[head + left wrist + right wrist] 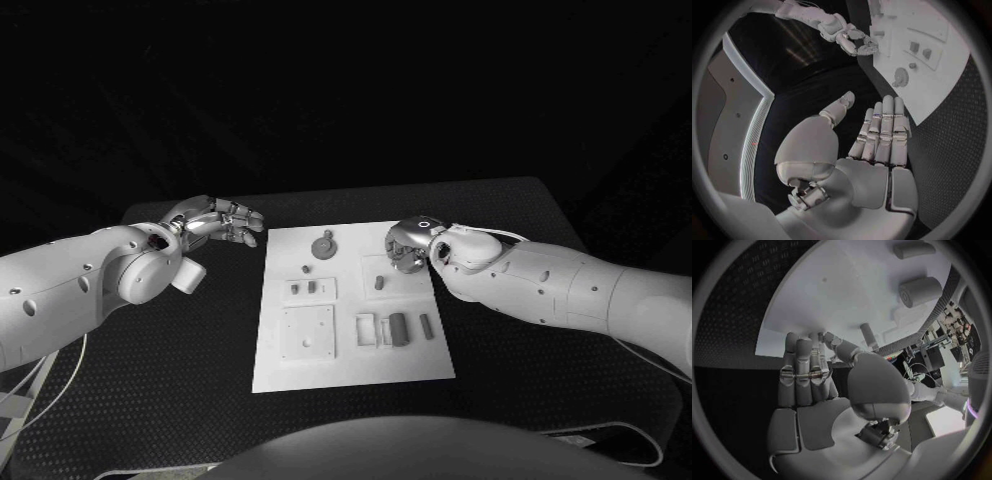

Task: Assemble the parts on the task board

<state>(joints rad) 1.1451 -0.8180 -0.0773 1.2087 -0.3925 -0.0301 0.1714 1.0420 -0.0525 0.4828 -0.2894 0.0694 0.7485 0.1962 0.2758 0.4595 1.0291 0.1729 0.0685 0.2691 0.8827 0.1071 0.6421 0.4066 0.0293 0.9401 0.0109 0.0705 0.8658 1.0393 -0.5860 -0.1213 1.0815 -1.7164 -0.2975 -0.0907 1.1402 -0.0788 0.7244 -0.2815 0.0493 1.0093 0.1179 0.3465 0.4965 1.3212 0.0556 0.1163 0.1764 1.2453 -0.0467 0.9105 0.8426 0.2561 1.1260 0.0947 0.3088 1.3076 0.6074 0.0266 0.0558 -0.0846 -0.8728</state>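
In the middle of the view lies the white task board (353, 345) on the black table (173, 360), with small grey parts (400, 329) set on it. Left hand (219, 220) hovers off the board's far-left corner, fingers extended and apart, nothing held. Right hand (410, 245) sits over the board's far-right area, above a part (381, 283); whether it grips anything cannot be determined.

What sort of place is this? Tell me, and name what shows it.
Probably a robotics lab test bench. A black table with a mat-like textured top holds a white task board with small grey parts. The left hand holds nothing; whether the right hand grips anything cannot be determined.
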